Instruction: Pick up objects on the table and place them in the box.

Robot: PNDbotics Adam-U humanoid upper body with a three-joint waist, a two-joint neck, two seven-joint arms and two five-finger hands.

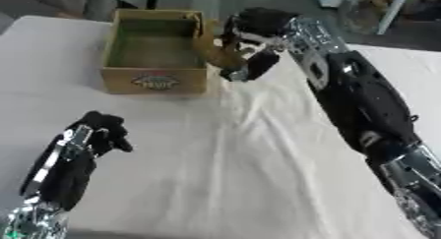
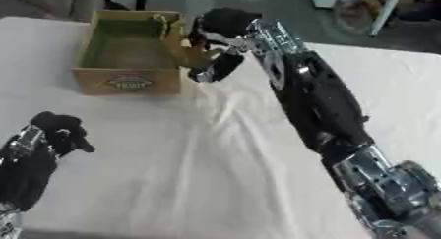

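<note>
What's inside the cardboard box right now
The box shows a bare greenish floor. The right hand holds a tan object at its right wall, hiding that inner corner.

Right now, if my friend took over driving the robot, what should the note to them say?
Right hand: reaching far across, fingers curled on a tan-brown object, right beside the box's right wall, not inside yet.
Left hand: idle near the lower left above the white cloth, fingers curled, holding nothing.
Box: cardboard, open, at the far left of the table; its inside looks empty.
Done: the object is picked up and carried to the box.
Left: move it over the opening and let go. No other loose objects show on the cloth.
</note>
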